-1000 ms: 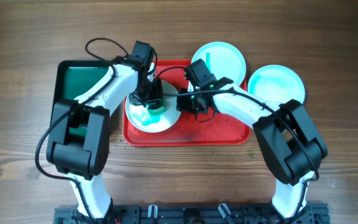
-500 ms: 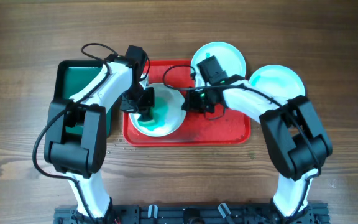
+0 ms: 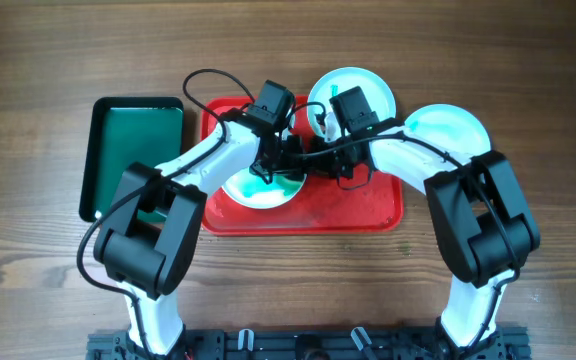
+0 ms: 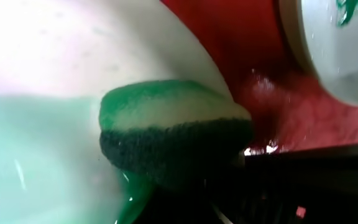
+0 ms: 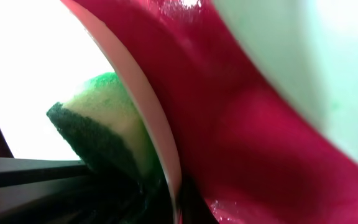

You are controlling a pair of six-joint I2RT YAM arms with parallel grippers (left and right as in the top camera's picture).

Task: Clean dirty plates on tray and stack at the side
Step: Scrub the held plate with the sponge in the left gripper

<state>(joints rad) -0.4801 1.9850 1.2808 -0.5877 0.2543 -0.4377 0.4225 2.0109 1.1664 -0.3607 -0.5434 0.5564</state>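
A plate (image 3: pixel 251 190) smeared with teal lies on the left half of the red tray (image 3: pixel 358 210). My left gripper (image 3: pixel 271 166) is over its right part, shut on a green and yellow sponge (image 4: pixel 173 124) that presses on the plate's wet surface (image 4: pixel 48 143). My right gripper (image 3: pixel 311 163) is shut on the same plate's right rim (image 5: pixel 146 118), with the sponge (image 5: pixel 101 134) just beyond it. A second plate (image 3: pixel 363 92) with a small green streak overlaps the tray's back edge. A third plate (image 3: pixel 450 132) with a pale teal film lies on the table to the right.
A dark green tray (image 3: pixel 133 150) lies on the wooden table left of the red tray. The red tray's floor (image 5: pixel 272 137) is wet near the right gripper. Both arms cross over the tray's back half.
My left gripper has swept the sponge from the plate's left side across to its right rim, close to the right gripper. The right gripper has stayed at the rim.
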